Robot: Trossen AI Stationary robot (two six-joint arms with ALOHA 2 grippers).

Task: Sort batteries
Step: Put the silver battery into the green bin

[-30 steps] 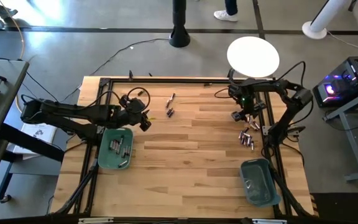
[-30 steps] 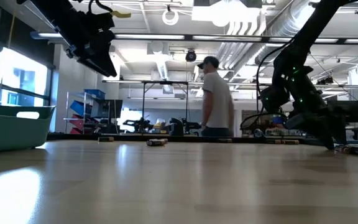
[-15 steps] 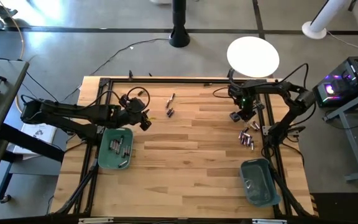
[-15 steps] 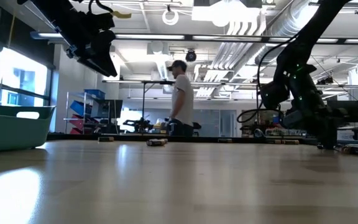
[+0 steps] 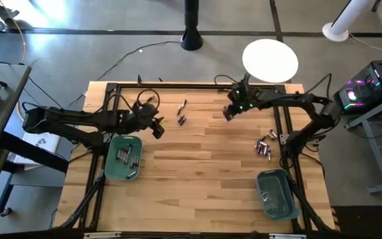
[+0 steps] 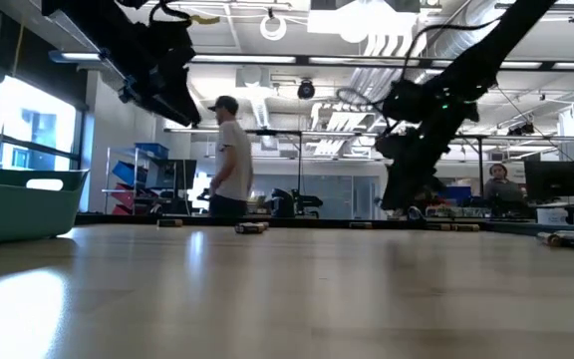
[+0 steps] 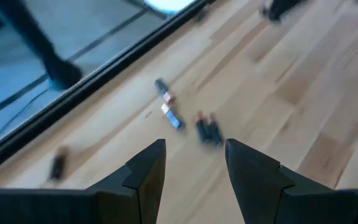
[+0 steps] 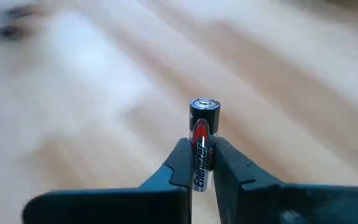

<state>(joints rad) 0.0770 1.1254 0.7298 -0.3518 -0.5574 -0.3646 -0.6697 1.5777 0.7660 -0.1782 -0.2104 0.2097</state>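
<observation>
High view: left teal bin (image 5: 123, 159) holds several batteries; right teal bin (image 5: 274, 194) holds a few. Loose batteries (image 5: 264, 147) lie by the table's right rail, another group (image 5: 181, 114) near the far edge.

Left wrist view: left gripper (image 7: 194, 165) fingers parted, empty, above the far group.

Right wrist view: right gripper (image 8: 199, 163) clamped on one battery (image 8: 202, 130), above the table.
</observation>
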